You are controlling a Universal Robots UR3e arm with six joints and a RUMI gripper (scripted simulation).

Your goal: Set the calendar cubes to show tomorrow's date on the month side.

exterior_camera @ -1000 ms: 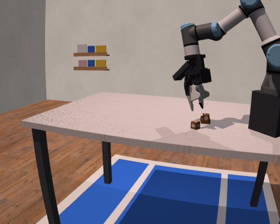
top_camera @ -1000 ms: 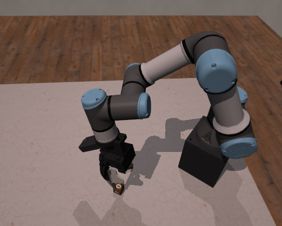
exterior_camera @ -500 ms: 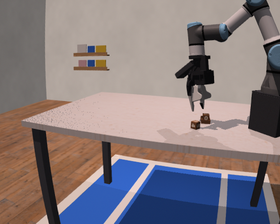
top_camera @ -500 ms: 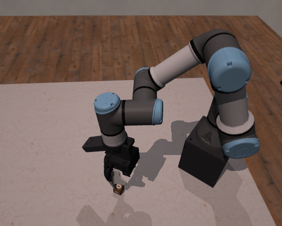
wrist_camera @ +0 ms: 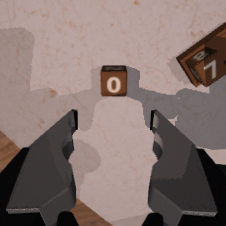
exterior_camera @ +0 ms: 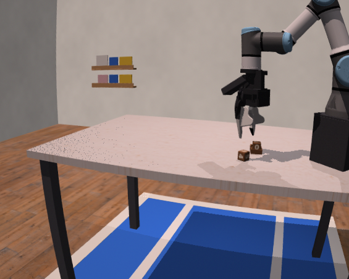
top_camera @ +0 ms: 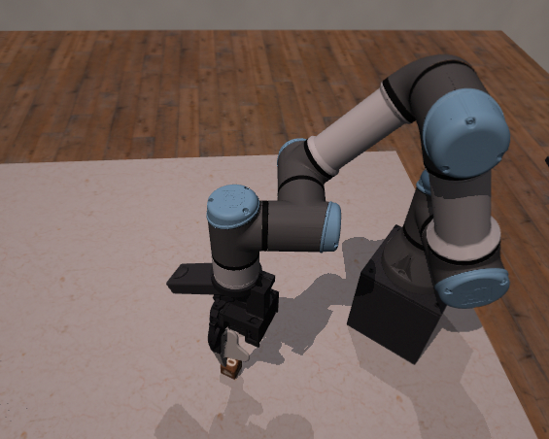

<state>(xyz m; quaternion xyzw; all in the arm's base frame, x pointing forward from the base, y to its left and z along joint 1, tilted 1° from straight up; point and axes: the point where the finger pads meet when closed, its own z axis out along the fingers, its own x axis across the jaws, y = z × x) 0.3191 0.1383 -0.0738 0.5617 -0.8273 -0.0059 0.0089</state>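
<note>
A brown wooden cube point(top_camera: 230, 371) point(exterior_camera: 243, 155) point(wrist_camera: 114, 84) lies on the table outside the tray, with a white 0 on its top face in the wrist view. The other cube point(exterior_camera: 257, 145) point(wrist_camera: 212, 67) is at the brown tray point(exterior_camera: 257, 152) point(wrist_camera: 202, 46); it shows 7 and 8 in the wrist view and 0 in the exterior view. How flat it sits is unclear. My gripper point(top_camera: 234, 360) point(exterior_camera: 246, 136) point(wrist_camera: 114, 111) is partly open and empty, pointing down above table height, near the loose cube. The arm hides the tray in the top view.
The arm's black base block point(top_camera: 394, 311) point(exterior_camera: 331, 142) stands on the right part of the pale table point(top_camera: 103, 243) point(exterior_camera: 173, 139). In the wrist view the tray is to the upper right of the loose cube, cut off by the frame's edge.
</note>
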